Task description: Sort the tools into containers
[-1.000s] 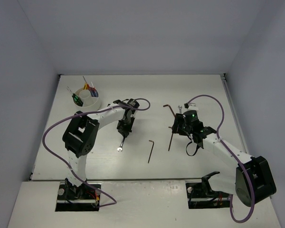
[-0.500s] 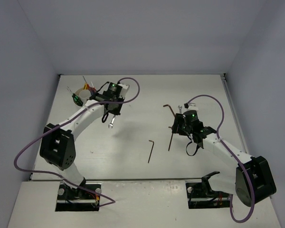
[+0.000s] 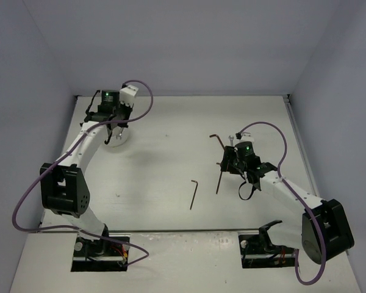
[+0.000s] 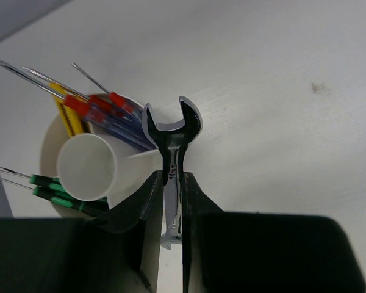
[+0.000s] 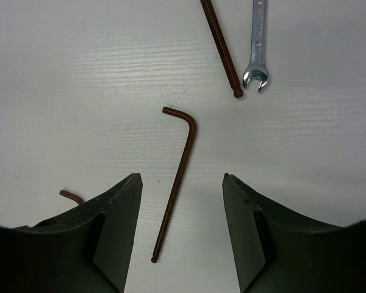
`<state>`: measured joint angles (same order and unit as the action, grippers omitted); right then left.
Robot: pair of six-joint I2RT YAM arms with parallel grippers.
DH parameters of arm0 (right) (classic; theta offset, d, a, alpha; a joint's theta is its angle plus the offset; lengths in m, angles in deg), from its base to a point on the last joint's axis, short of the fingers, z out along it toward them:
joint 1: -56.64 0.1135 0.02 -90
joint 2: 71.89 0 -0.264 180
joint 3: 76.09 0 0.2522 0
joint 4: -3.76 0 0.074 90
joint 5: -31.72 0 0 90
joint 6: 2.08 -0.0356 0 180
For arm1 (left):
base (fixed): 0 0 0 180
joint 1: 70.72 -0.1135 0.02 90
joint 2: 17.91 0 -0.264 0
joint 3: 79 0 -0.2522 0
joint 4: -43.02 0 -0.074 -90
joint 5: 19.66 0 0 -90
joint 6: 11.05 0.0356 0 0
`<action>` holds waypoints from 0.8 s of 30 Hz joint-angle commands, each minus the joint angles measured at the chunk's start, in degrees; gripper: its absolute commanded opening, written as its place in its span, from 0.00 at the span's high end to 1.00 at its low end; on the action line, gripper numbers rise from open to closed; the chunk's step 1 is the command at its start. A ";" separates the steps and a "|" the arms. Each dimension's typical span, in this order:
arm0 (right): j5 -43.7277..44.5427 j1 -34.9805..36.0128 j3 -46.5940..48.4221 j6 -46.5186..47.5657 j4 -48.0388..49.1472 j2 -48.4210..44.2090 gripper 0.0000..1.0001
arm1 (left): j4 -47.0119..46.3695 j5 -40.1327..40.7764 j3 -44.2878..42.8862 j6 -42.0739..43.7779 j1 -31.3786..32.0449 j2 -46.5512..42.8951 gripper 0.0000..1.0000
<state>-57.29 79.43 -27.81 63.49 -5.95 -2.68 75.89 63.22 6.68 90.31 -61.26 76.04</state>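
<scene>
Silver wrench [image 4: 171, 131] is clenched by its shank between the left fingers [image 4: 149, 201], its open-end head pointing away from them and hanging over the rim of the white cup [image 4: 46, 146]. Inside the cup stand blue-handled screwdrivers [image 4: 119, 125], green-black screwdrivers [image 4: 49, 189] and a yellow-handled tool [image 4: 64, 113], all leaning outward around a white cylinder [image 4: 85, 168]. In the top view the cup is at the far left of the table [image 3: 171, 122].

On the other side, the right fingers [image 5: 119, 226] are spread wide and grasp nothing. Between them, flat on the table, lies a dark hex key [image 5: 182, 159] with its short bend pointing away. Beyond it lie a second hex key [image 5: 219, 49] and, just beside that one's tip, a small wrench [image 5: 258, 43]. Another hex key [image 3: 193, 194] lies apart, nearer the middle of the table.
</scene>
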 commanded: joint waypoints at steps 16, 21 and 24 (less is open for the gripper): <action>-0.30 -0.46 1.47 -0.14 2.45 2.02 0.48 | -19.29 2.84 -1.33 -2.67 -4.28 2.67 1.00; -0.36 -0.37 1.50 -0.18 2.45 2.41 0.48 | -22.80 5.28 1.38 -3.84 -4.28 3.28 1.00; -0.30 -0.38 1.43 -0.27 2.53 2.67 0.48 | -23.90 6.58 2.96 -4.31 -4.28 3.43 1.00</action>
<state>-57.35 79.43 -27.79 63.49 -5.89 -0.58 59.87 67.31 9.51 87.68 -65.48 80.95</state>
